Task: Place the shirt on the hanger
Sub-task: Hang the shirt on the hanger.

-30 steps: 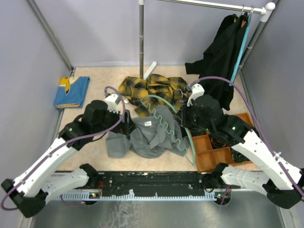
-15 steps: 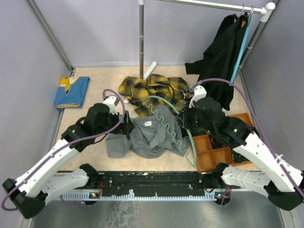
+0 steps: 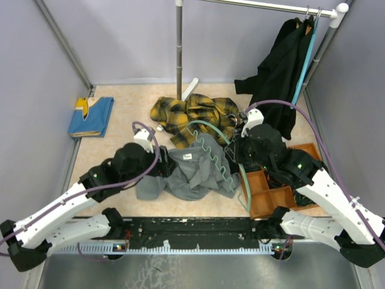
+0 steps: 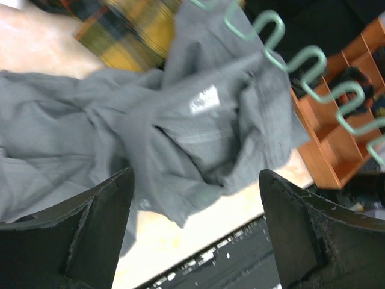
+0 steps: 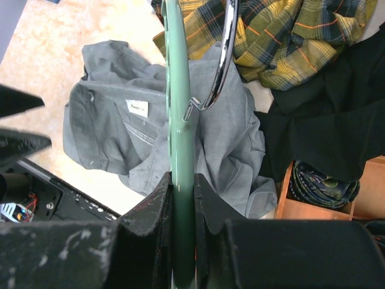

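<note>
A crumpled grey shirt point(image 3: 192, 168) lies on the floor between the arms; its collar label shows in the left wrist view point(image 4: 204, 100) and the right wrist view point(image 5: 137, 108). The pale teal-green hanger point(image 3: 212, 150) with a wavy lower bar and metal hook is held over the shirt's right side. My right gripper point(image 5: 181, 198) is shut on the hanger's arm point(image 5: 179, 120); its wavy bar shows in the left wrist view point(image 4: 313, 66). My left gripper point(image 4: 192, 241) is open and empty, above the shirt's near left edge.
A yellow plaid garment point(image 3: 192, 114) lies behind the grey shirt. Black clothes point(image 3: 283, 66) hang from the rail at the right on another teal hanger. An orange compartment tray point(image 3: 271, 189) sits at the right. A blue cloth point(image 3: 90, 116) lies far left. A rack pole point(image 3: 178, 48) stands behind.
My left arm has drawn back toward the near edge and lower. The right gripper with the hanger has shifted slightly right.
</note>
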You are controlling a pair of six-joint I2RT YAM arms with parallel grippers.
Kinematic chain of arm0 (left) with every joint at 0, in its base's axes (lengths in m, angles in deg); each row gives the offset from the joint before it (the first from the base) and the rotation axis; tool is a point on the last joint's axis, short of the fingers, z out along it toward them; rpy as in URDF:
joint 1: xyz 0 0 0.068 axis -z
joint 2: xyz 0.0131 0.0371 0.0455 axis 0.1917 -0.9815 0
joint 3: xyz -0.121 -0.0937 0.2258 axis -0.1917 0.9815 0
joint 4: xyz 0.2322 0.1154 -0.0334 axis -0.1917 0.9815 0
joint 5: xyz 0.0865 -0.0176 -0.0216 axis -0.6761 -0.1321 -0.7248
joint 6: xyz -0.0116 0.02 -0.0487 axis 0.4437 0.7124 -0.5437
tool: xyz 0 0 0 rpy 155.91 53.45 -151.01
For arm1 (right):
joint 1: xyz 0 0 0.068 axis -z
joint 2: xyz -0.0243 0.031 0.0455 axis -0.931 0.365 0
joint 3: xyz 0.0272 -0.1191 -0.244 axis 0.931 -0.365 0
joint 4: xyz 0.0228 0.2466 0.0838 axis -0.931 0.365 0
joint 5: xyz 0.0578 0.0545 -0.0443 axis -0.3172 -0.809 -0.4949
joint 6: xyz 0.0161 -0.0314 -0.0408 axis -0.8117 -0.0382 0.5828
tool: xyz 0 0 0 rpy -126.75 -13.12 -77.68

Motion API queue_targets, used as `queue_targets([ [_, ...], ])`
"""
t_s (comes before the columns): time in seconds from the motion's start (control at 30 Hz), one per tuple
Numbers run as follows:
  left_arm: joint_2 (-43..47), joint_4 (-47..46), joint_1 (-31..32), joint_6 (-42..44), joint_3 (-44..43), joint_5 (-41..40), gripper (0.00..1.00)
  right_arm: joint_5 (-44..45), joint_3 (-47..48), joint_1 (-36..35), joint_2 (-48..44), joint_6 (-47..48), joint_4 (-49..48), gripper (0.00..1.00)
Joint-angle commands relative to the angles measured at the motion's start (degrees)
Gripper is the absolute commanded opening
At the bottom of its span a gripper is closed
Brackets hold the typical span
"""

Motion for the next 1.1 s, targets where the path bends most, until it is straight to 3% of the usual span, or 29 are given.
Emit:
queue_targets([
  [0.0, 0.12, -1.40, 9.33, -7.33, 3.32, -10.66, 0.86, 1.99, 1.79, -0.28, -1.17, 0.68, -3.13, 0.00],
  [0.27, -1.86, -1.05, 14.00, -12.21, 6.89, -19.33, 0.76, 2.00, 0.68, -0.30, -1.60, 0.15, -3.39, 0.00],
  [0.4, -2.71, -1.17, 14.11, -11.78, 7.47, -19.13, 0.73, 2.08, 0.59, -0.29, -1.45, 0.16, -3.43, 0.00],
  [0.6, -5.57, -5.80, 14.06, -11.31, 9.93, -15.39, 0.59, 2.12, 0.89, -0.30, -1.39, 0.97, -3.94, 0.00],
  [0.9, -8.06, -5.68, 14.11, -11.64, 9.68, -19.85, 0.47, -2.35, 1.42, -0.32, -6.81, 10.22, -8.64, 0.00],
  [1.07, -8.16, -5.95, 14.00, -9.25, 8.70, -23.45, 0.44, -6.51, 4.45, -0.30, -8.19, 17.15, -2.54, 0.00],
])
